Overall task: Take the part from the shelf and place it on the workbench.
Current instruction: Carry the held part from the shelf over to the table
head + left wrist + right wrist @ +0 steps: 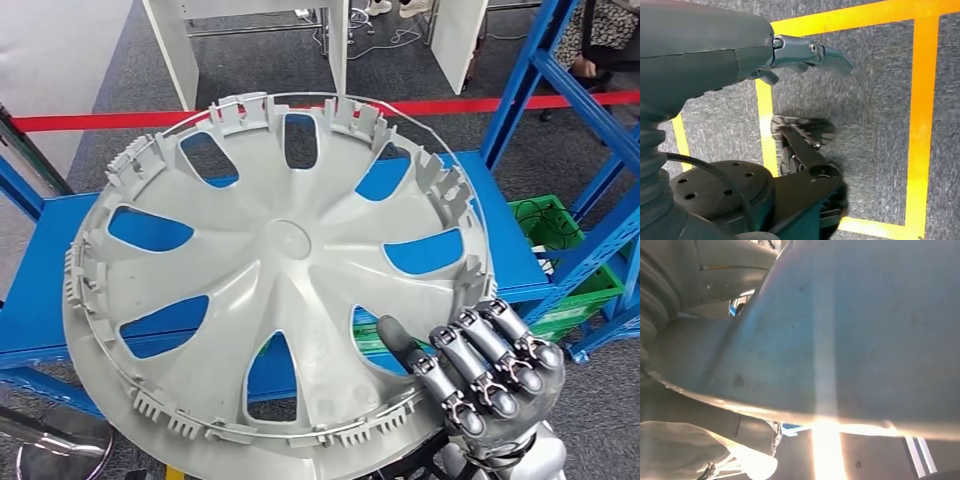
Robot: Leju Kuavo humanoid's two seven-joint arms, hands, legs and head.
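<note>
**Wheel cover gripped at its lower right rim**

The grey wheel cover [279,270] fills the centre of the head view, inner side up, in front of the blue shelf [45,250]. The right hand [483,365] clamps its rim at lower right, thumb on top. In the left wrist view the left hand [806,55] hangs over grey floor [874,125] with yellow tape lines [921,125], fingers apart, holding nothing.

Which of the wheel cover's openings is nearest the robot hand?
The opening on the wheel cover just beside the right robot hand, with green showing through; most others show blue.
</note>
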